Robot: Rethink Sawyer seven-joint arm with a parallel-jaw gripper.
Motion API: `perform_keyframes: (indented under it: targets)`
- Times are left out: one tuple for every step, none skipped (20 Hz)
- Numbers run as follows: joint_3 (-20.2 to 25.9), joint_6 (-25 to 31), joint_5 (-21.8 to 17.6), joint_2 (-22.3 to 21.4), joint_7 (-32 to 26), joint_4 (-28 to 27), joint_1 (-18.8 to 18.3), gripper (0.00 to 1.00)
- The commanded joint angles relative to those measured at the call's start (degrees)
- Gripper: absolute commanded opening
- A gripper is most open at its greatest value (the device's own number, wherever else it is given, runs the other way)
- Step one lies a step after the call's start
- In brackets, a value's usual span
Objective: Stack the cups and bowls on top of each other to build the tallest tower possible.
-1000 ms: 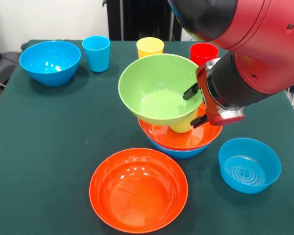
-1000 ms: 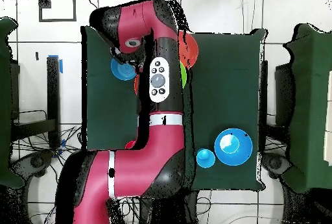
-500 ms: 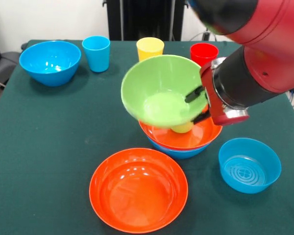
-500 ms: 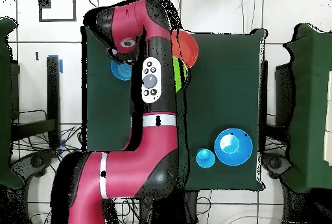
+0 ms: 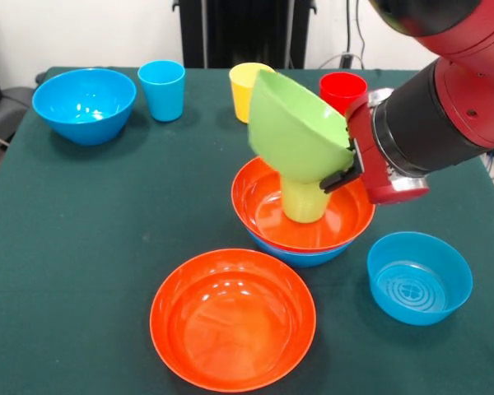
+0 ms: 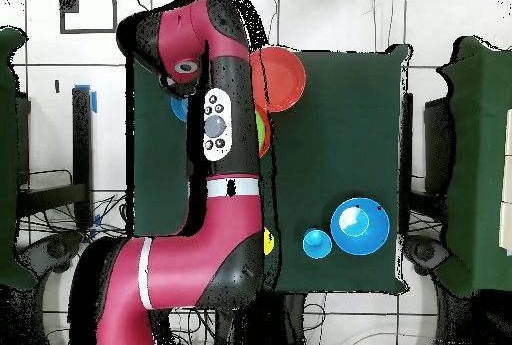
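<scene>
My gripper (image 5: 339,167) is shut on the right rim of the lime green bowl (image 5: 295,130). It holds the bowl tipped steeply, with the opening facing up and to the right. The bowl's base is at the top of a yellow cup (image 5: 305,202). That cup stands upright in an orange bowl (image 5: 267,216), which is nested in a blue bowl (image 5: 300,256). Along the far edge stand a blue cup (image 5: 161,89), a yellow cup (image 5: 242,85) and a red cup (image 5: 342,87). In the overhead view the arm hides the gripper and most of the stack.
A second orange bowl (image 5: 233,317) lies in front of the stack. A smaller blue bowl (image 5: 419,277) is at the right and a deep blue bowl (image 5: 84,103) at the far left. The overhead view shows the orange bowl (image 6: 283,78), blue bowl (image 6: 360,225) and blue cup (image 6: 317,243).
The green bowl has tipped from nearly level to steeply on edge in the gripper. This uncovers the yellow cup and the inside of the orange bowl.
</scene>
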Motion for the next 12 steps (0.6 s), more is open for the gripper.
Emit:
perform_keyframes:
  targets:
    - [-0.07, 1.8, -0.47, 1.34, 12.56, 1.55, 0.41, 0.0]
    - [-0.13, 1.85, -0.2, 1.44, 12.5, 1.43, 0.41, 0.0]
    - [0.04, 2.42, 0.3, 1.63, 12.74, 1.03, 0.22, 0.0]
    - [-0.06, 2.43, 0.63, 1.68, 12.94, 1.03, 0.22, 0.0]
    - [-0.21, 2.35, 0.94, 1.7, 12.78, 1.07, 0.08, 0.0]
    - [-0.29, 2.34, 1.38, 1.7, 12.86, 1.17, 0.02, 0.0]
    - [-0.13, 2.26, 2.1, 1.59, 12.54, 1.42, -0.25, 0.0]
    - [-0.28, 2.47, 2.25, 1.66, 12.1, 1.22, -0.3, 0.0]
    - [-0.26, 2.73, 2.67, 1.68, 11.55, 1.04, -0.52, 0.0]
    - [-0.22, 2.7, 3.14, 1.66, 11.44, 1.13, -0.62, 0.0]
    - [-0.09, 2.76, 3.57, 1.72, 11.06, 1.03, -0.78, 0.0]
    - [-0.06, 2.58, 3.94, 1.73, 10.91, 1.13, -0.85, 0.0]
